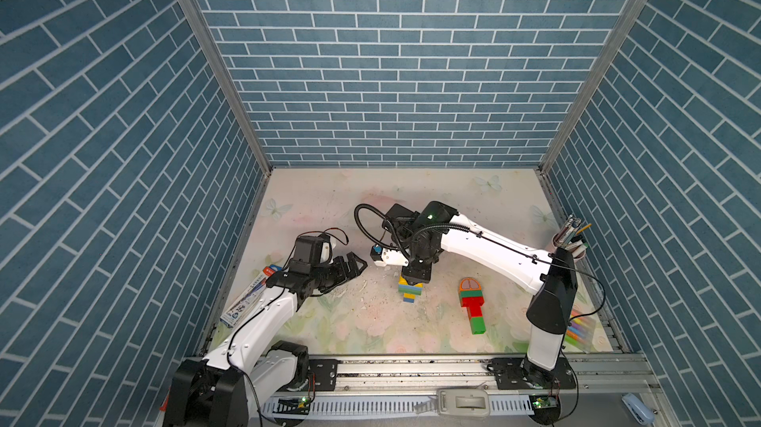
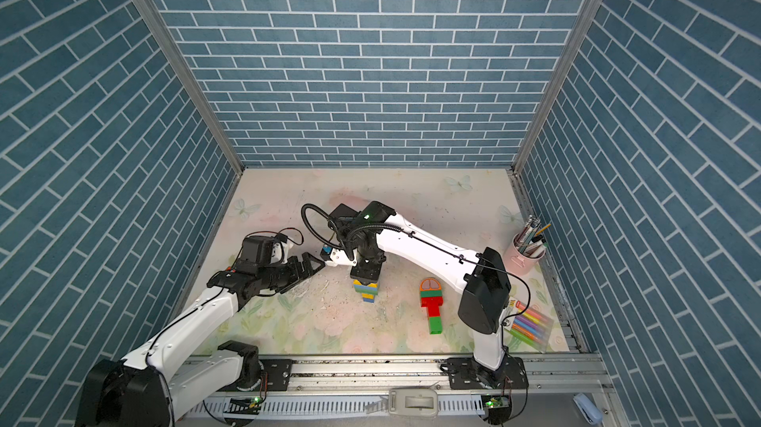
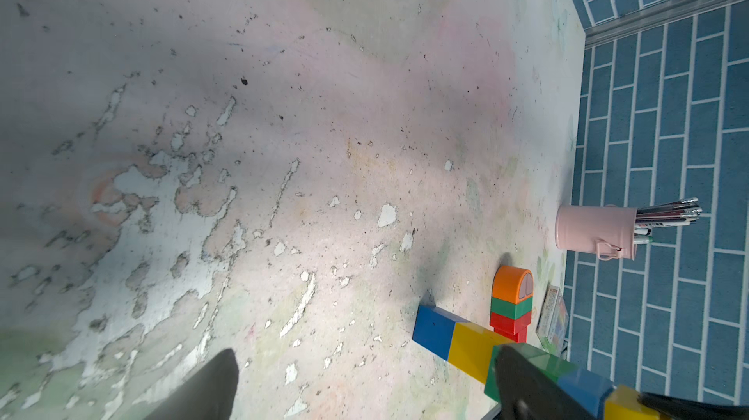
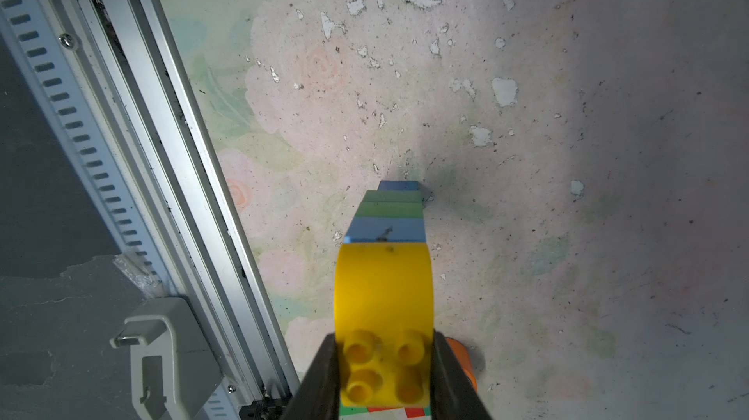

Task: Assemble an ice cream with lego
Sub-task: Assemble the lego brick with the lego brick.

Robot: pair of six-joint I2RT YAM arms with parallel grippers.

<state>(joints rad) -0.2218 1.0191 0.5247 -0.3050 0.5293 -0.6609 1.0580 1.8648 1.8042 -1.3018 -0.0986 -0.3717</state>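
A: Counting the lego (image 2: 366, 290), what do you get?
B: Two builds on the table (image 1: 370, 206): a standing stack (image 1: 412, 290) at centre, and a flat one (image 1: 472, 305), orange-topped, lying well apart nearer the right arm.
A: Grippers?
B: Two. The right gripper (image 4: 385, 361) is clamped on the stack's yellow round-topped piece (image 4: 383, 296); only the right wrist view shows its four studs. The left gripper (image 1: 357, 263) is spread wide, empty, just beside the stack.
A: Containers?
B: One pink cup (image 2: 525, 258) holding pens (image 3: 664, 215).

Smooth glossy plastic lego stack (image 4: 383, 288), worn flaking printed tabletop (image 4: 567, 195), matt metal rail (image 4: 162, 146)
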